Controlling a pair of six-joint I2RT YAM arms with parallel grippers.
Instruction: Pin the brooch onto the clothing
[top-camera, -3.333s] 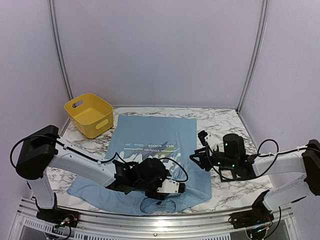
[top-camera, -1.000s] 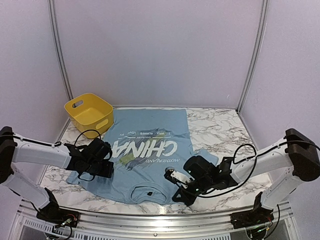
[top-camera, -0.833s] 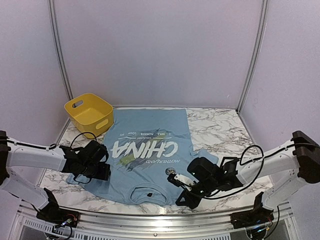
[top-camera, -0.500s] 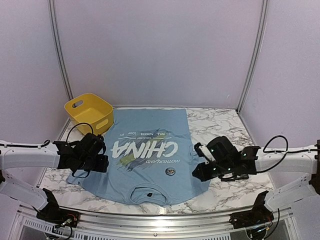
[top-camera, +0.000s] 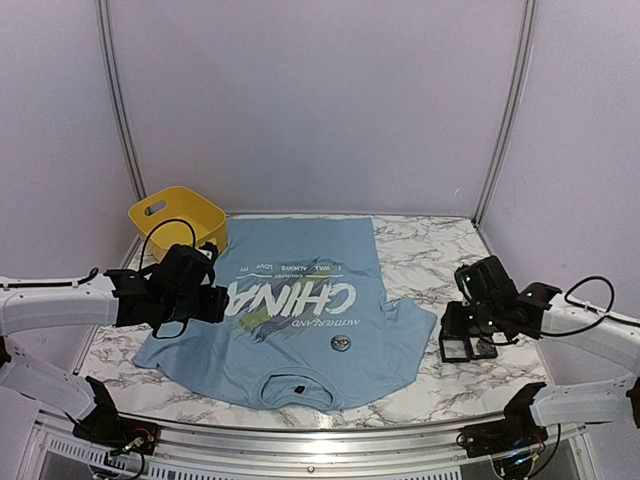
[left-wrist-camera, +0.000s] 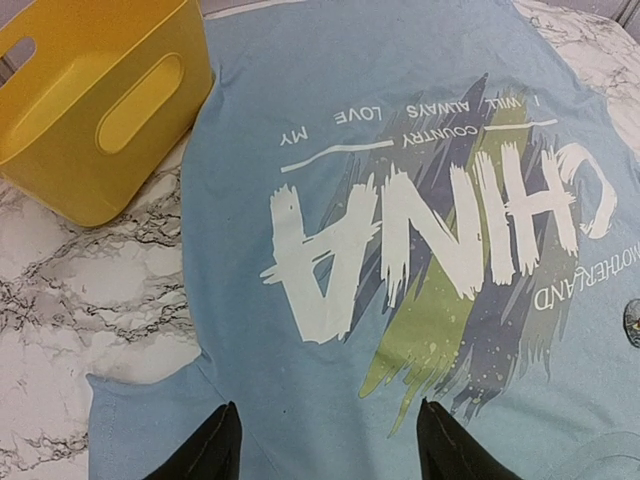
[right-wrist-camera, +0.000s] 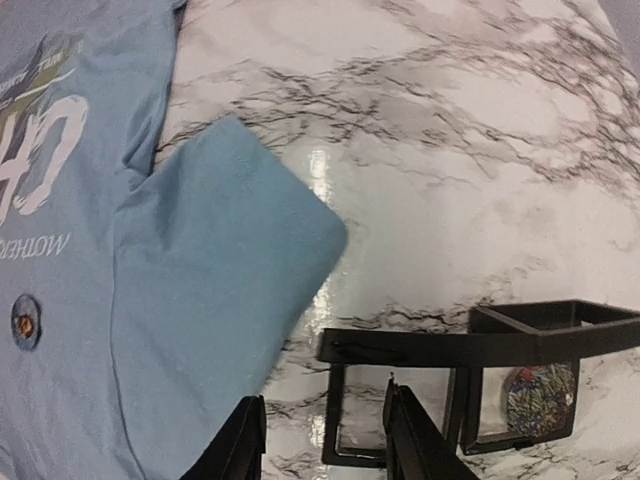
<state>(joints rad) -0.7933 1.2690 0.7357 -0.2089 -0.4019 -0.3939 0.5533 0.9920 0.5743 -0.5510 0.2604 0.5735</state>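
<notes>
Where the clothing (top-camera: 300, 240) lies flat, the brooch (top-camera: 340, 343) sits.

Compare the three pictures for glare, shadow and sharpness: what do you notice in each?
Top external: soft, even light with no hard shadows; the brooch on the T-shirt is too small for detail. Left wrist: the T-shirt's lettering is crisp, while the left claw at the bottom edge is dark and soft-edged. Right wrist: a bright streak of glare lies on the table beside the T-shirt.
</notes>
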